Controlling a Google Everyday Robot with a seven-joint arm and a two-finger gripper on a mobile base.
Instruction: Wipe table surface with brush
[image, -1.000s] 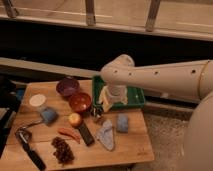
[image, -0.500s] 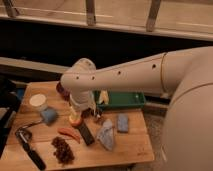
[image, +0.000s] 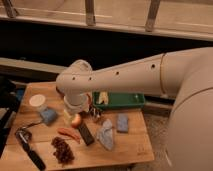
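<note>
1. Far left, front corner: the slim black-handled brush with the rounded dark head (image: 29, 149) lies flat on the light-brown wooden plank surface (image: 136, 146). Nothing is touching it, so no pickup yet.
2. Just to its right sit a dark red grape-like cluster (image: 62, 150) and a short black rectangular block (image: 86, 134), right where a sweep might go.
3. Middle back: the robot's hand (image: 73, 109) hangs just above a small round reddish fruit (image: 76, 120), jaws part open, well apart from the brush.
4. Right, at the back edge: a green rectangular tray (image: 131, 105).
5. Verdict: the wiping looks unstarted. Reach, grab and sweep are all left.
</note>
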